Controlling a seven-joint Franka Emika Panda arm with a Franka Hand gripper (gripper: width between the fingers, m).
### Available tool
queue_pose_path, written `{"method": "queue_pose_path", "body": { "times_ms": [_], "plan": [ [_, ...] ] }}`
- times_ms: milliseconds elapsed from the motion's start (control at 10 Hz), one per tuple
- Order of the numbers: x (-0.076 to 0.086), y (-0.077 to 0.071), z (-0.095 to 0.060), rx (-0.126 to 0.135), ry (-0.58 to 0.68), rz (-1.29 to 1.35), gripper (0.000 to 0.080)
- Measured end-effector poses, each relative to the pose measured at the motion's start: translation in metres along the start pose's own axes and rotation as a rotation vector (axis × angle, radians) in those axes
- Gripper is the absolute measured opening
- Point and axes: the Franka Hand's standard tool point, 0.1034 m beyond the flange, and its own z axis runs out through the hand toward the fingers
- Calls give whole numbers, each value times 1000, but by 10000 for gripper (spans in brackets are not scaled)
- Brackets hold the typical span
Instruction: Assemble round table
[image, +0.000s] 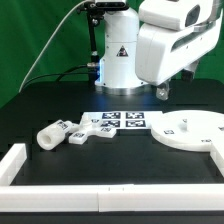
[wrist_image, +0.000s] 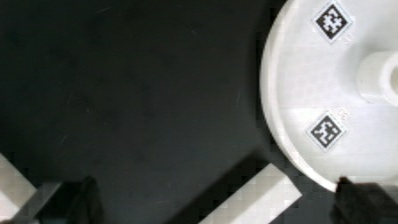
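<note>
While the gripper (wrist_image: 214, 192) hangs wide open beside the round disc (image: 192, 132), grasping it seems the step in hand, next needing alignment over its rim.

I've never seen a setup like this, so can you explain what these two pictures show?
The big white machine is a robot arm. One picture comes from a camera standing off the arm and takes in the whole black table. The other comes from a camera on the arm's wrist, looking down past its gripper.

On the table lie loose white furniture parts: a large round disc, a short thick leg and a cross-shaped base. The flat marker board with its square tags only helps the cameras. A low white wall borders the table.

The gripper is open, holds nothing, and hangs over the disc's edge.
</note>
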Motion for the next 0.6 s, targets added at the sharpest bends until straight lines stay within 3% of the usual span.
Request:
{"method": "queue_pose_path", "body": {
  "times_ms": [500,600],
  "plan": [
    [-1,-2,2,9,-8,5,649],
    [-2,-4,-1,-11,11,3,649]
  ]
}}
